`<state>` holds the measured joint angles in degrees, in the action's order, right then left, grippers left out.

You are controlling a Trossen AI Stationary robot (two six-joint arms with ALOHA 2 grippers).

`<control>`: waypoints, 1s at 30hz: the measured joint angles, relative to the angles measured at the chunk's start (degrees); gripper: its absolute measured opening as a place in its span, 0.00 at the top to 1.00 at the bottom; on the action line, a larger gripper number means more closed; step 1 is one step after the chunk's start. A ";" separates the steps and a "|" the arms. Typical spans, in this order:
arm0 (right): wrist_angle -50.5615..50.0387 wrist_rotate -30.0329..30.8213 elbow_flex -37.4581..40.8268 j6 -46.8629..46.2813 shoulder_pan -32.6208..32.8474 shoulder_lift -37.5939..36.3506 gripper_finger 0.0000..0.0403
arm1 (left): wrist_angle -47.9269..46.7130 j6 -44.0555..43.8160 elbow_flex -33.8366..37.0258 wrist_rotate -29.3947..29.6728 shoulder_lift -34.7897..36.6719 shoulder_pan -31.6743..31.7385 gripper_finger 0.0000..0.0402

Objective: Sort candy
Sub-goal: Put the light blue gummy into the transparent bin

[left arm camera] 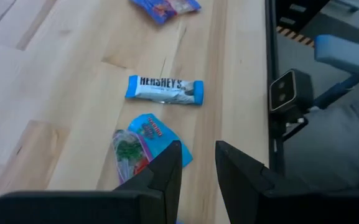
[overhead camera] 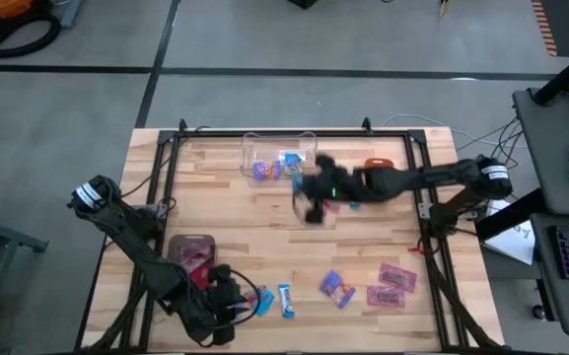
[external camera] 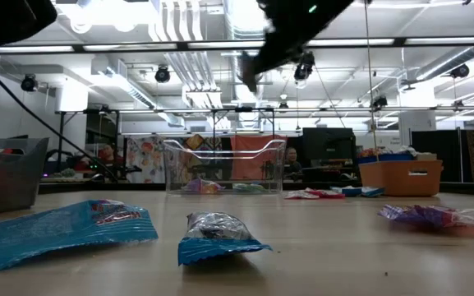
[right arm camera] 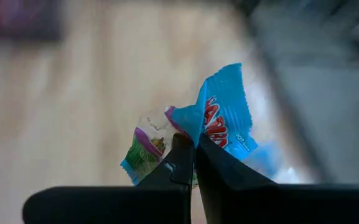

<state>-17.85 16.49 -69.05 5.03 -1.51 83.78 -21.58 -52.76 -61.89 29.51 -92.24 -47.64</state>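
Blue packet (right arm camera: 219,121) pinched in my right gripper (right arm camera: 191,158) — fingers closed on it.
Held above the table's (overhead camera: 215,212) far-middle; left gripper (left arm camera: 198,171) slightly parted, near front edge beside another blue sweet (left arm camera: 145,140).

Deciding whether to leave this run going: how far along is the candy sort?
Partly done. Done: a few wrapped candies sit in the clear plastic box at the far edge. In hand: the right gripper is shut on a teal-wrapped candy, raised near that box. Left: the blue-and-white Hershey's bar, a teal packet by the open left gripper, plus purple and pink packets loose on the wooden table.
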 joint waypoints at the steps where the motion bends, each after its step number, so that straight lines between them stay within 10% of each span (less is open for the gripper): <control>1: 6.75 -0.43 1.43 1.85 -2.40 0.31 0.98 | -0.02 0.06 -0.02 0.05 -0.32 0.00 0.80; 10: 45.25 -12.58 12.40 -0.60 -18.23 7.32 0.98 | -2.86 0.16 -0.02 1.12 -0.87 0.12 0.80; 30: 42.62 -13.44 11.27 -3.56 -21.64 14.30 0.85 | -5.68 3.20 -0.02 2.58 -0.73 2.20 0.80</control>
<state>24.76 3.05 -57.78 1.47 -23.16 98.08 -27.27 -49.56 -61.91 32.10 -92.97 -45.44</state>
